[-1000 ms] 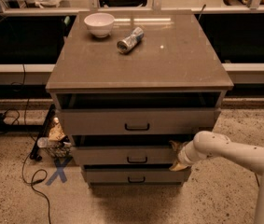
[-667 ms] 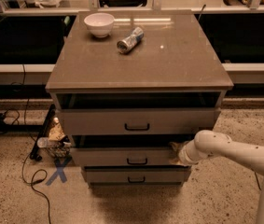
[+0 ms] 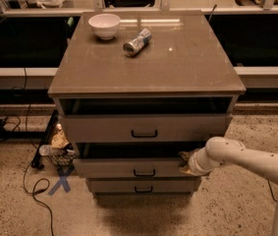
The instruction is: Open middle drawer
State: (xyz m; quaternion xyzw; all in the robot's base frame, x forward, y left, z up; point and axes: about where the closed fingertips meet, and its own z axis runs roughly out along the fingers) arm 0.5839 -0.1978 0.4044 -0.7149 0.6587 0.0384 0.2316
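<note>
The grey cabinet (image 3: 146,68) has three drawers. The middle drawer (image 3: 128,168), with a medium-height grey face and a small black bar handle (image 3: 144,172), stands a little out from the cabinet, with a dark gap above it. My gripper (image 3: 186,163) is at the right end of this drawer's face, touching its upper right corner. The white arm (image 3: 246,160) reaches in from the right. The taller top drawer (image 3: 143,128) above it also stands slightly out. The slim bottom drawer (image 3: 142,186) is below.
A white bowl (image 3: 104,25) and a lying can (image 3: 136,42) are on the cabinet top. A litter pile (image 3: 57,144), black cables (image 3: 35,183) and a blue X tape mark (image 3: 61,180) are on the floor to the left. A ledge runs behind.
The middle drawer's face has come slightly forward. My gripper stays at its right end and has shifted a little with it.
</note>
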